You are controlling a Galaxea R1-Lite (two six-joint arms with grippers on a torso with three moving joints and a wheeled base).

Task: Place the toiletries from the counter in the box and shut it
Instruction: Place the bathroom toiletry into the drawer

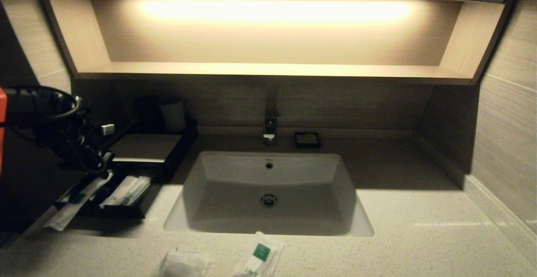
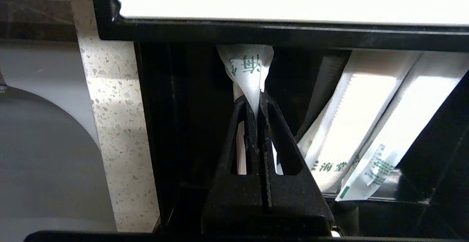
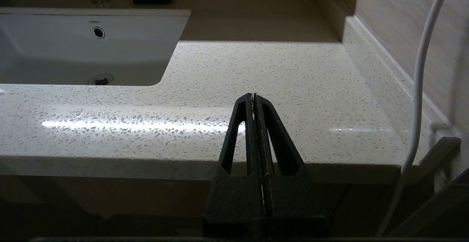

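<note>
The black box (image 1: 144,147) with its pale top panel stands at the counter's (image 1: 419,226) back left, its drawer tray (image 1: 126,212) pulled out. My left gripper (image 1: 100,167) hangs over the tray, shut on one end of a long thin white packet (image 1: 67,215) that slants out over the tray's front edge. In the left wrist view the gripper (image 2: 257,97) pinches that packet (image 2: 249,73) just under the top panel (image 2: 293,0). Two more packets (image 1: 128,189) lie in the tray. A puffy packet (image 1: 184,264) and a green-labelled packet (image 1: 261,255) rest at the counter's front edge. My right gripper (image 3: 253,96) is shut and empty.
The white sink basin (image 1: 218,172) fills the counter's middle, with a faucet (image 1: 270,126) and a small black soap dish (image 1: 307,139) behind it. A dark cup and a grey cup stand behind the box. A lit wooden shelf (image 1: 272,69) runs above. A white cable (image 3: 421,69) hangs near my right arm.
</note>
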